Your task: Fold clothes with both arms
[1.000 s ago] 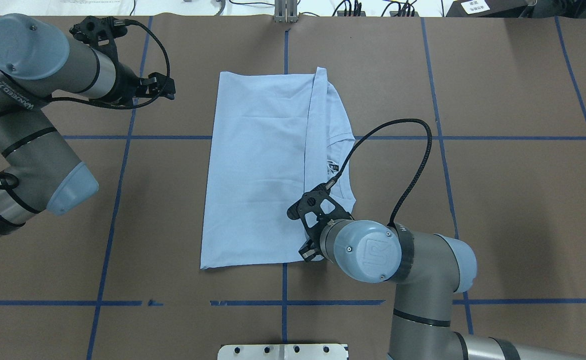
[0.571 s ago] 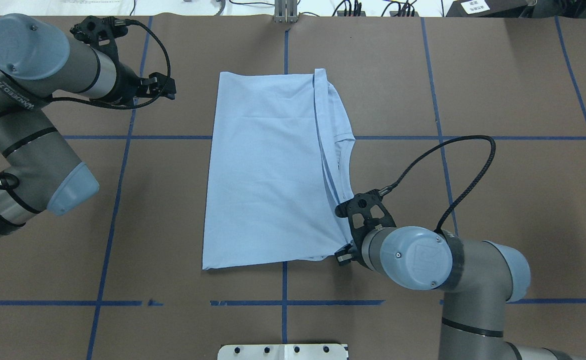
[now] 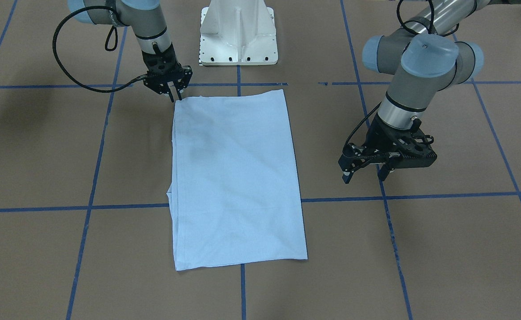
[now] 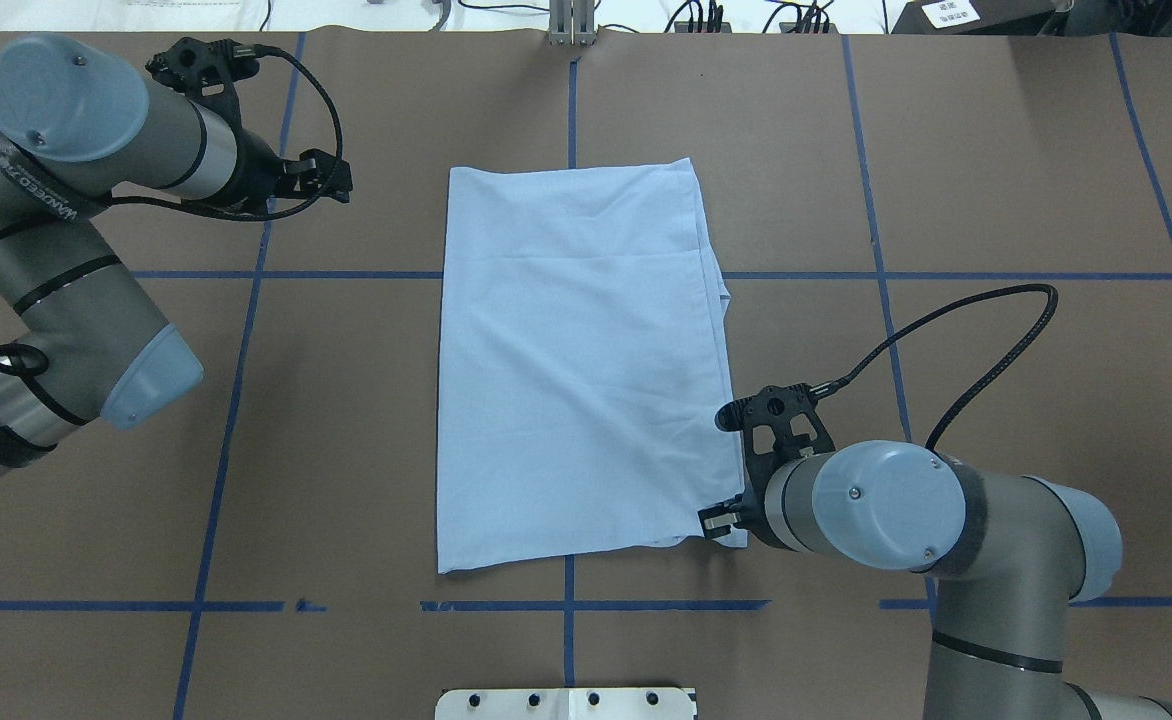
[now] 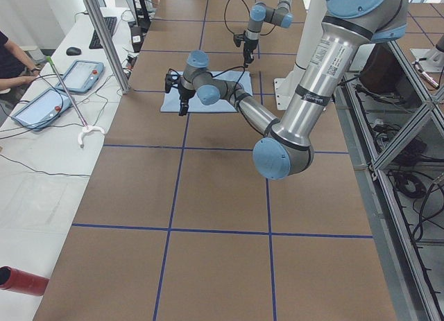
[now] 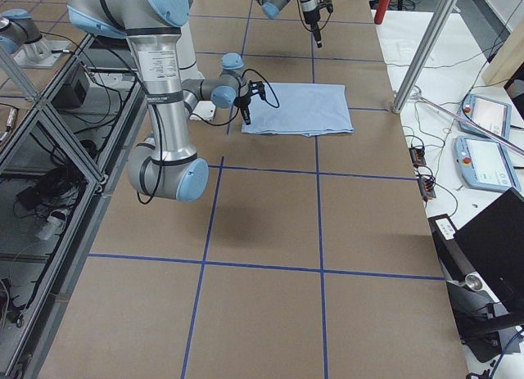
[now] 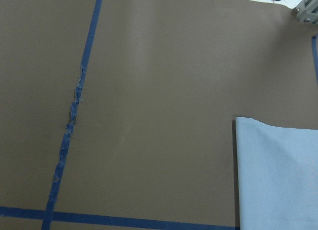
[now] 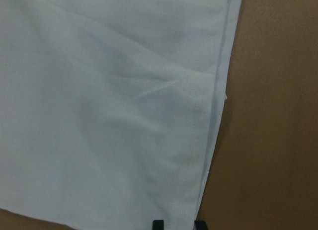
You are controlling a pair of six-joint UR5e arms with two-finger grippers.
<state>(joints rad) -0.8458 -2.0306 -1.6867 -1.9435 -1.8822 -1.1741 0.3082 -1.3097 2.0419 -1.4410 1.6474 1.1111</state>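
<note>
- As seen from its own wrist, right gripper [image 3: 174,94]: fingertips [image 8: 158,224] slightly apart, hem of the shirt [image 4: 576,350] lying between them, at the corner nearest the robot's right side.
- Left gripper [image 3: 363,177]: spread wide, clamped on nothing, hovering over bare table [image 4: 996,200], well apart from the shirt.
- Shirt: light blue, folded to a long rectangle, flat at mid-table, layered edges along its right side.
- Table: brown, gridded with blue tape [image 4: 876,150].
</note>
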